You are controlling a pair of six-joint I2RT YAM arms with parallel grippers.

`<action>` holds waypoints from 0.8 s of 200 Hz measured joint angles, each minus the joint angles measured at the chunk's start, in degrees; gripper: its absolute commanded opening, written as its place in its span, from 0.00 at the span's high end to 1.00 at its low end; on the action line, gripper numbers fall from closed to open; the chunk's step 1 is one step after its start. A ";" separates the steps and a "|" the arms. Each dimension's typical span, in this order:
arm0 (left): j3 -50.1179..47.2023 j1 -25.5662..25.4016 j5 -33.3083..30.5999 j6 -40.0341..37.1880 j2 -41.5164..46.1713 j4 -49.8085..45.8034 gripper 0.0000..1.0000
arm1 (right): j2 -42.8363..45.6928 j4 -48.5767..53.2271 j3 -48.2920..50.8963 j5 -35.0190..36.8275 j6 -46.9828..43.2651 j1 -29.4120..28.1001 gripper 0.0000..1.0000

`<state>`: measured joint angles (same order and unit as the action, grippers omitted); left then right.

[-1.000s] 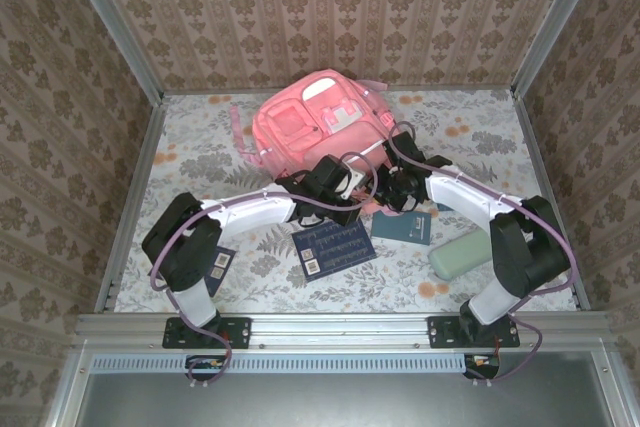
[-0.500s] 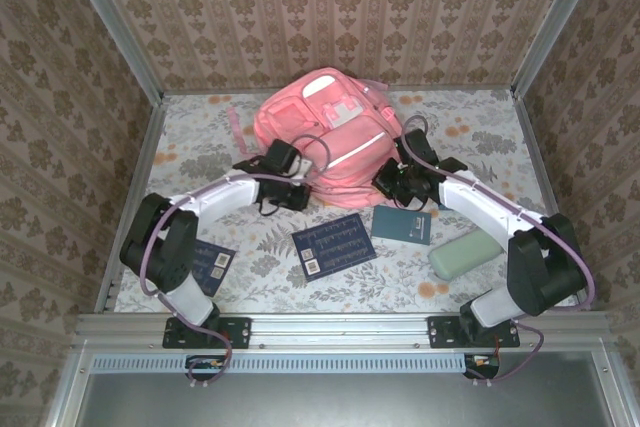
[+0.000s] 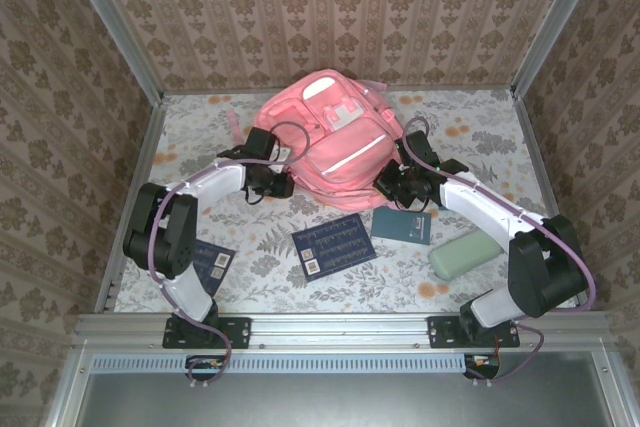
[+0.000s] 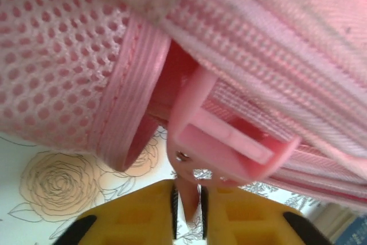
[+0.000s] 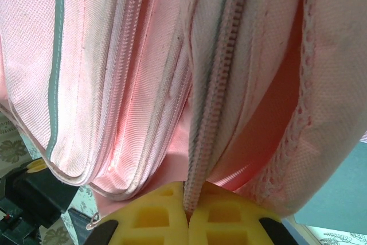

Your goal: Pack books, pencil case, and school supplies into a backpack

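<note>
The pink backpack (image 3: 322, 129) lies at the back middle of the table. My left gripper (image 3: 278, 183) is at its lower left edge. In the left wrist view its yellow fingers (image 4: 143, 213) stand slightly apart, and the pointed end of a pink strap (image 4: 188, 196) below a pink buckle (image 4: 229, 148) hangs loose between them. My right gripper (image 3: 390, 184) is at the backpack's lower right edge, shut on its zipper edge (image 5: 206, 130). Two navy books (image 3: 333, 243) (image 3: 212, 262), a teal notebook (image 3: 401, 226) and the mint pencil case (image 3: 460, 254) lie on the table in front.
The floral table (image 3: 200, 147) is walled on three sides by patterned panels. A metal rail (image 3: 340, 325) with the arm bases runs along the near edge. A loose pink strap (image 3: 236, 132) trails from the backpack's left side.
The left arm has swung left from in front of the backpack to its lower left edge, and its jaws have parted a little. The right gripper has kept its grip, nearly still.
</note>
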<state>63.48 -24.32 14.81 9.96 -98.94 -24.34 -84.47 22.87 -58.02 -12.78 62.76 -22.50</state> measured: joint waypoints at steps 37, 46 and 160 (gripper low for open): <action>-3.02 -0.02 3.30 3.74 5.75 0.98 0.58 | 0.20 -0.02 0.02 0.00 -1.81 -0.28 0.58; -3.43 -0.02 4.24 4.35 7.85 1.07 0.54 | 0.50 0.00 0.07 0.13 -2.47 -0.28 0.53; 5.81 -10.69 -2.82 6.67 8.50 1.14 0.48 | 13.79 1.09 6.05 5.29 -14.69 -0.57 0.27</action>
<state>69.30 -35.00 11.99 16.62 -90.43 -23.20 -70.67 23.97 -51.96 -7.49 48.07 -23.07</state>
